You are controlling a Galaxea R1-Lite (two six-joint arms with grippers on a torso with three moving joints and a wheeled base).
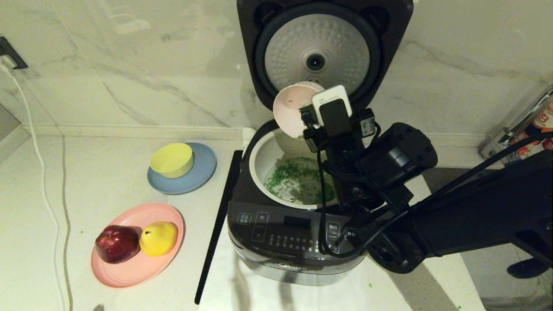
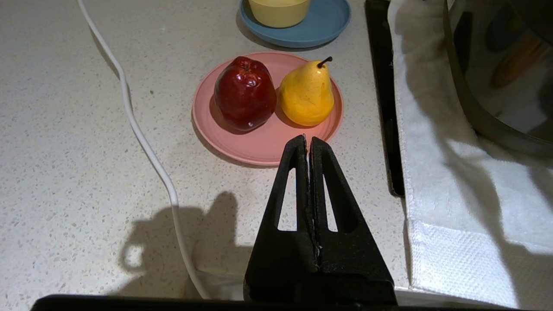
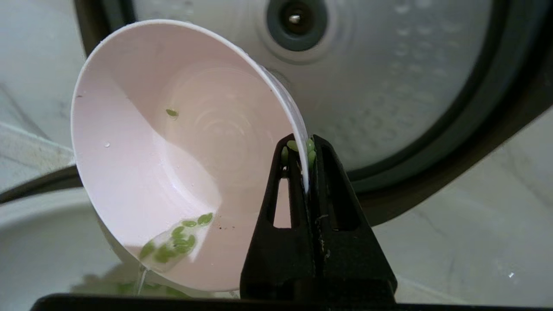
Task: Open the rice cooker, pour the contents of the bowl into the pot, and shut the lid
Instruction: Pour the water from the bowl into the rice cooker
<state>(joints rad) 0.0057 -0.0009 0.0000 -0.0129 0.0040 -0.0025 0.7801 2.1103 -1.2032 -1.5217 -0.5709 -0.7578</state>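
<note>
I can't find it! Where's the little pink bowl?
The bowl is up in the right gripper, tipped over the pot, in front of the raised lid.

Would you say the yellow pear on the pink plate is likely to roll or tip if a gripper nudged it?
Probably it tips easily: the pear stands upright on a rounded base, narrowing toward its stem. Its skin looks glossy, so fingers might slip. The red apple beside it and the pink plate's raised rim would likely limit rolling.
</note>
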